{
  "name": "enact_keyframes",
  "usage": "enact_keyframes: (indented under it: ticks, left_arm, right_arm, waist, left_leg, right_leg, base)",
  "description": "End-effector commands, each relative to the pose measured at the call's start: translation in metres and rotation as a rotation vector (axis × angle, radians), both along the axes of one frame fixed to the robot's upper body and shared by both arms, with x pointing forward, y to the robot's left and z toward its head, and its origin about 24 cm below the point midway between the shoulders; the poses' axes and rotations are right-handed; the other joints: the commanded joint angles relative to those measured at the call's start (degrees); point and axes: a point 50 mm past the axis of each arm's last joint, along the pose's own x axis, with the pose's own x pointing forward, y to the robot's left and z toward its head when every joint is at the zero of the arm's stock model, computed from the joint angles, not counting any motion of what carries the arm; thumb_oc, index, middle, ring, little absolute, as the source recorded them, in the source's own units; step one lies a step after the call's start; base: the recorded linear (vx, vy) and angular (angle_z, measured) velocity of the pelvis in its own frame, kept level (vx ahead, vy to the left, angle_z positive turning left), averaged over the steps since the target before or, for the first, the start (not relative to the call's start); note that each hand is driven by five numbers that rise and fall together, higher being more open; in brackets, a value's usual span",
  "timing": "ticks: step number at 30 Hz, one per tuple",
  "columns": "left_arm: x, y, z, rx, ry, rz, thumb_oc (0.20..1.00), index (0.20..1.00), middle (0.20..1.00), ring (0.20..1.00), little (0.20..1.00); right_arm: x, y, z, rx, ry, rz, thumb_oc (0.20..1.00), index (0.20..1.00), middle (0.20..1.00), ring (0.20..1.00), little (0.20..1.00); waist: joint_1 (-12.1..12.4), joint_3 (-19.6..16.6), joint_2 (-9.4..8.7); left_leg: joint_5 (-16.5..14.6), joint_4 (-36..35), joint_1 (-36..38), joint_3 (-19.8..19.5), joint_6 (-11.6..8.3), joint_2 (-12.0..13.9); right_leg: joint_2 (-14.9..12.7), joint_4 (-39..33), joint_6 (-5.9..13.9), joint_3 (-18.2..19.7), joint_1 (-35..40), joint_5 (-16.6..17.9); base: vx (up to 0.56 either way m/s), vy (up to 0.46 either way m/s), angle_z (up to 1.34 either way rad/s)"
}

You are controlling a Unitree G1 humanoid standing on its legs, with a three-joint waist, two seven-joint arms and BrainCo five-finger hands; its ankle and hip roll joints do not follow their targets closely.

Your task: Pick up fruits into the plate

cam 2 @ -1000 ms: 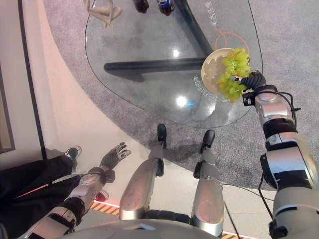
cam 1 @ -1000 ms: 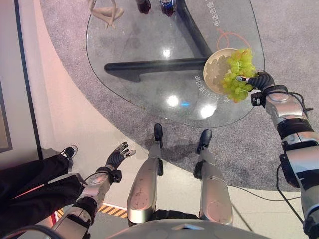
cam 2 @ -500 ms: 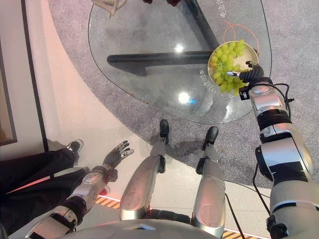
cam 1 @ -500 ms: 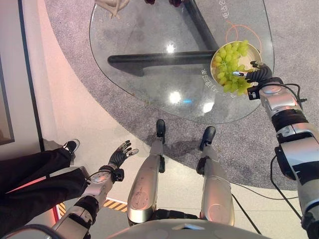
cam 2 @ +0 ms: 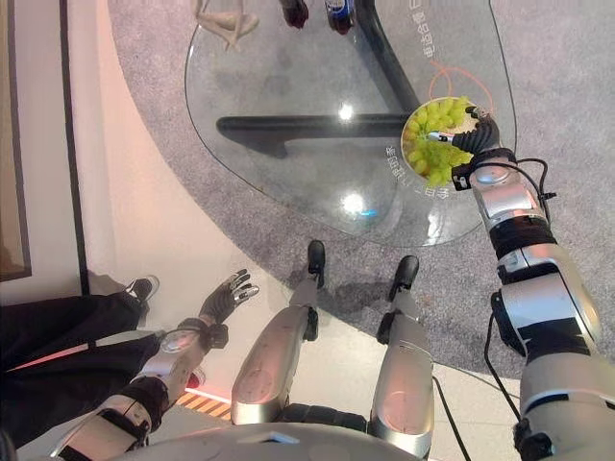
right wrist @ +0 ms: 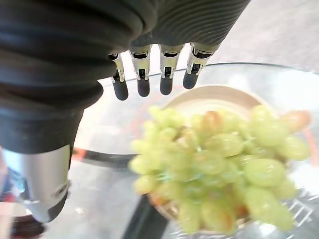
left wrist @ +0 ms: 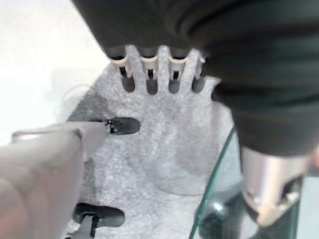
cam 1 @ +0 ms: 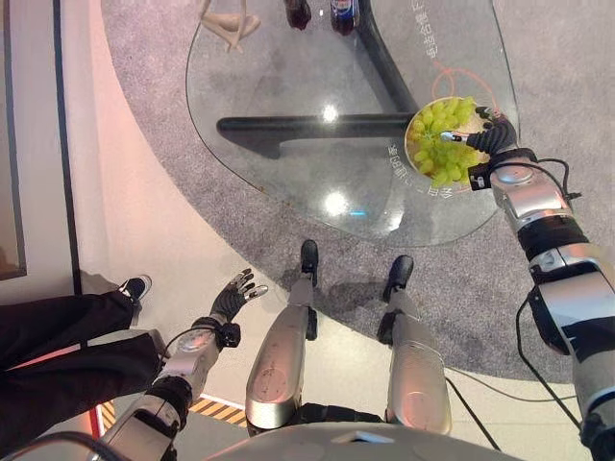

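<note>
A big bunch of green grapes point(cam 1: 440, 144) lies heaped on the cream plate point(cam 1: 423, 122) at the near right edge of the glass table point(cam 1: 288, 86). The grapes are pale yellow-green and plump, a few with an amber tinge, and they cover nearly the whole plate, spilling over its near rim. The right hand point(cam 1: 485, 137) sits right beside the bunch on its right side; its wrist camera shows the fingers point(right wrist: 143, 79) straight and relaxed above the fruit, gripping nothing. The left hand point(cam 1: 229, 302) hangs low by the robot's side over the pale floor, well away from the table, fingers spread loose and empty. At the far end of the table stand two dark bottles point(cam 1: 317, 12) and a pale wooden stand point(cam 1: 231, 19). A person's dark-trousered leg and sneaker point(cam 1: 133, 288) show at the robot's left.
</note>
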Motion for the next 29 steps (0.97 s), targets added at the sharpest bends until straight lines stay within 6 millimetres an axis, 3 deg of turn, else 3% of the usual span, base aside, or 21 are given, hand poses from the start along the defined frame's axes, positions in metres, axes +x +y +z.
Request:
enact_keyframes:
  ticks: [1, 5, 9, 12, 13, 17, 22, 29]
  left_arm:
    - [-0.011, 0.013, -0.012, 0.015, 0.078, 0.051, 1.000, 1.000, 1.000, 1.000, 1.000]
    - [-0.031, 0.021, -0.028, -0.003, 0.184, 0.113, 1.000, 1.000, 1.000, 1.000, 1.000]
    - [-0.058, 0.027, -0.046, -0.006, 0.291, 0.173, 1.000, 1.000, 1.000, 1.000, 1.000]
    - [-0.077, 0.028, -0.056, -0.015, 0.350, 0.200, 1.000, 1.000, 1.000, 1.000, 1.000]
    - [-0.088, 0.028, -0.061, -0.016, 0.386, 0.208, 1.000, 1.000, 1.000, 1.000, 1.000]
    - [-0.109, 0.026, -0.071, 0.022, 0.475, 0.166, 1.000, 1.000, 1.000, 1.000, 1.000]
    - [-0.131, 0.020, -0.082, 0.027, 0.585, 0.135, 1.000, 1.000, 1.000, 1.000, 1.000]
    - [-0.160, 0.003, -0.094, -0.015, 0.746, 0.145, 1.000, 1.000, 1.000, 1.000, 1.000]
  right_arm:
    - [-0.005, 0.003, 0.001, 0.052, -0.089, 0.023, 1.000, 1.000, 1.000, 1.000, 1.000]
    - [-0.029, 0.005, -0.058, 0.213, -0.024, 0.019, 1.000, 1.000, 1.000, 1.000, 1.000]
    - [-0.068, 0.007, -0.129, 0.442, 0.075, -0.005, 1.000, 1.000, 1.000, 1.000, 1.000]
    - [-0.106, 0.010, -0.177, 0.583, 0.163, -0.020, 1.000, 1.000, 1.000, 1.000, 1.000]
    - [-0.126, 0.019, -0.204, 0.663, 0.242, -0.039, 1.000, 1.000, 1.000, 1.000, 1.000]
    - [-0.175, 0.037, -0.260, 0.814, 0.448, -0.063, 1.000, 1.000, 1.000, 1.000, 1.000]
    - [-0.246, 0.051, -0.313, 0.900, 0.765, -0.137, 1.000, 1.000, 1.000, 1.000, 1.000]
    - [-0.315, 0.072, -0.340, 0.893, 1.117, -0.191, 1.000, 1.000, 1.000, 1.000, 1.000]
  waist:
    - [-1.5, -2.5, -5.62]
    - [-2.8, -6.1, -7.45]
    - [-4.2, -10.1, -9.01]
    - [-4.7, -13.2, -9.47]
    - [-5.0, -14.9, -9.74]
    - [-5.5, -18.7, -10.07]
    - [-5.4, -21.5, -10.08]
    - [-5.6, -23.2, -9.32]
  left_leg:
    - [-5.7, 1.0, 3.1, 1.9, -0.33, -2.1]
    - [-6.8, 0.7, 6.3, 2.8, -0.46, -1.5]
    - [-7.7, 0.3, 9.5, 4.2, -0.50, -0.7]
    - [-8.4, 0.1, 11.9, 5.2, -0.34, -0.5]
    - [-8.8, 0.1, 13.2, 5.8, -0.21, -0.5]
    - [-9.6, 0.1, 15.7, 6.6, 0.02, -0.6]
    - [-10.4, 0.1, 18.3, 6.9, 0.31, -0.8]
    - [-11.5, 0.1, 20.8, 6.9, 0.93, -1.3]
  right_leg:
    - [1.7, 2.0, 0.24, 3.1, 0.8, -0.6]
    - [1.8, -0.2, 0.42, 3.4, 4.9, -0.5]
    - [1.4, -2.1, 0.96, 3.5, 8.6, -0.1]
    - [1.2, -3.0, 1.28, 3.5, 11.0, 0.1]
    - [1.2, -3.3, 1.37, 3.5, 12.2, 0.0]
    - [1.2, -3.9, 1.41, 3.4, 15.0, -0.3]
    - [1.2, -5.2, 1.31, 3.2, 18.3, -0.5]
    - [1.1, -6.4, 1.09, 3.5, 21.2, -0.6]
  base:
    - [0.09, 0.028, 0.01]
    - [0.11, 0.020, 0.00]
    - [0.14, 0.002, -0.06]
    - [0.15, 0.005, -0.11]
    - [0.19, 0.003, -0.08]
    - [0.15, -0.001, -0.15]
    - [0.09, 0.006, -0.03]
    - [0.05, 0.033, -0.09]
